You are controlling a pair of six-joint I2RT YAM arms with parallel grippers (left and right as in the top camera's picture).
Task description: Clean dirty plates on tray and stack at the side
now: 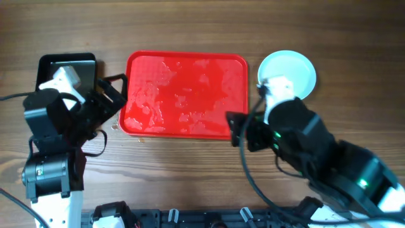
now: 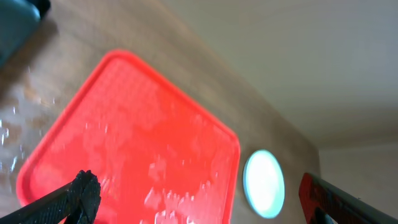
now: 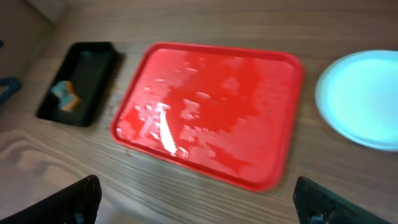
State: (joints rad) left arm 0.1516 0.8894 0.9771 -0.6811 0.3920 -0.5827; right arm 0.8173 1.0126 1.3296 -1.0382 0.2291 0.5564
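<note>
The red tray [image 1: 186, 95] lies mid-table, wet and streaked, with no plate on it; it also shows in the wrist views [image 2: 137, 143] [image 3: 211, 106]. A pale mint-blue plate [image 1: 297, 66] [image 2: 264, 183] [image 3: 364, 99] rests on the wood just right of the tray, its near edge hidden by my right arm. Whether others lie under it I cannot tell. My left gripper [image 1: 119, 95] [image 2: 202, 202] hangs open at the tray's left edge, holding nothing. My right gripper [image 1: 237, 131] [image 3: 202, 205] stands open above the table by the tray's front right corner, also holding nothing.
A black tray [image 1: 66, 66] [image 3: 84, 81] sits left of the red one, partly under my left arm, with a sponge [image 3: 67, 94] inside it. Water spots mark the wood by the red tray's front left corner [image 1: 136, 136].
</note>
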